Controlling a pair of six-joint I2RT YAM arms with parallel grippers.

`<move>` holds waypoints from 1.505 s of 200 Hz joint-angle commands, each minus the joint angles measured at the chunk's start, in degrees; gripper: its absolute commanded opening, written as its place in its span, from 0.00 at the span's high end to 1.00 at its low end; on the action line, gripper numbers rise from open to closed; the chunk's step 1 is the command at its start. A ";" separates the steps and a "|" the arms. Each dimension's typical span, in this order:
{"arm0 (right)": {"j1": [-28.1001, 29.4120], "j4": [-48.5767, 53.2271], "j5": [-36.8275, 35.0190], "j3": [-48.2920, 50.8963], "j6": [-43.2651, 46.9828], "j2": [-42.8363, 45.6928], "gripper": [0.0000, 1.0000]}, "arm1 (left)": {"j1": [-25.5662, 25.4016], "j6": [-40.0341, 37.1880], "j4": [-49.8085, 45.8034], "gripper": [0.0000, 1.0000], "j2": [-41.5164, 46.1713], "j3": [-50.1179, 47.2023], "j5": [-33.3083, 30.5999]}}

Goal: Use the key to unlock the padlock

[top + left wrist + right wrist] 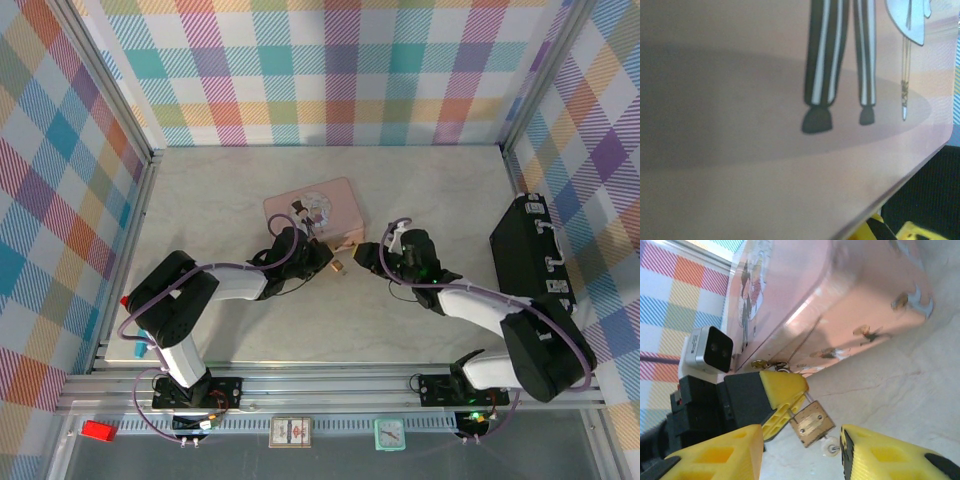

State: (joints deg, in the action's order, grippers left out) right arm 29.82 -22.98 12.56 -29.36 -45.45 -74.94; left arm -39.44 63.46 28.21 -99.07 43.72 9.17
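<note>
Just beside pink tin (840,315), padlock (811,424).

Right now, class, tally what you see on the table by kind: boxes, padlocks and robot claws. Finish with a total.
Boxes: 2 (pink tin, black case)
Padlocks: 1 (padlock)
Claws: 2 (left claw, right claw)
Total: 5
</note>
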 commanded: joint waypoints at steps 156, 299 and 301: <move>18.21 -25.00 -14.78 9.95 66.00 -5.85 0.52 | 4.30 2.19 -2.84 1.00 6.21 -1.71 9.24; 19.96 -32.73 -22.70 8.11 68.09 -16.79 0.68 | 4.37 3.25 0.14 1.00 5.73 -2.88 10.17; 20.00 -32.74 -22.67 8.03 68.03 -16.86 0.68 | 4.37 3.25 0.11 1.00 5.66 -2.86 10.17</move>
State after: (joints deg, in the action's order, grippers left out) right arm 49.25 -52.27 -9.04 -20.01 22.85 -91.09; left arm -35.79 62.13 24.38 -94.30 41.06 15.51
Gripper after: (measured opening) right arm 0.327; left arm 0.072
